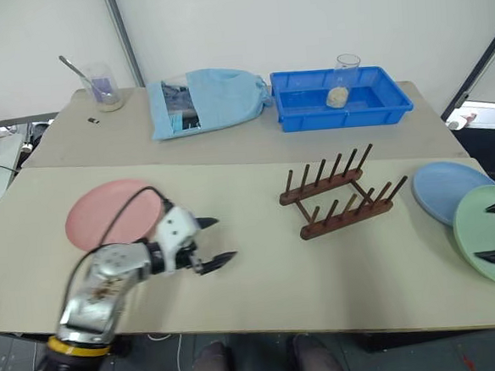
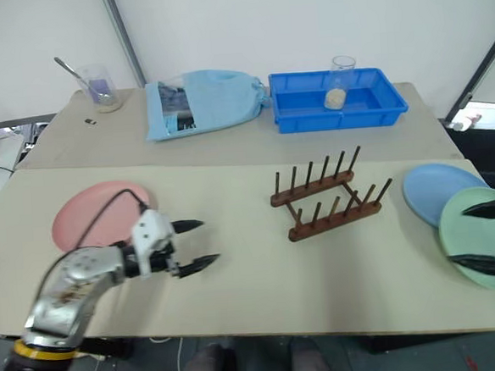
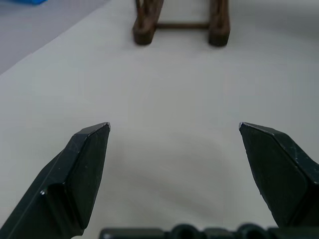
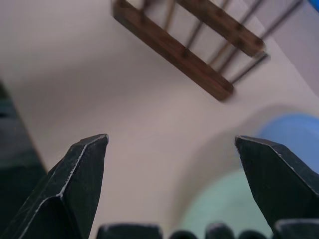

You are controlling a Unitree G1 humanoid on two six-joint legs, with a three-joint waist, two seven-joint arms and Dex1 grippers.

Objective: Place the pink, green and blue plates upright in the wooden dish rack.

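The pink plate [image 1: 113, 213] lies flat at the table's left. My left gripper [image 1: 215, 241] hovers just right of it, open and empty, pointing toward the wooden dish rack [image 1: 340, 192], which stands empty at mid-table and also appears as the rack [image 3: 180, 22] in the left wrist view. At the right edge the green plate [image 1: 487, 238] overlaps the blue plate [image 1: 451, 186]. My right gripper [image 2: 487, 237] hangs open over the green plate, nothing between its fingers. The right wrist view holds the rack [image 4: 194, 42], the green plate [image 4: 224, 211] and the blue plate [image 4: 294, 137].
On the far table sit a blue plastic tray [image 1: 293, 113] with a clear cup [image 1: 346, 81] inside, a light blue cloth bag [image 1: 207, 99], and a glass beaker with a spoon [image 1: 103, 85]. Bare tabletop lies between my left gripper and the rack.
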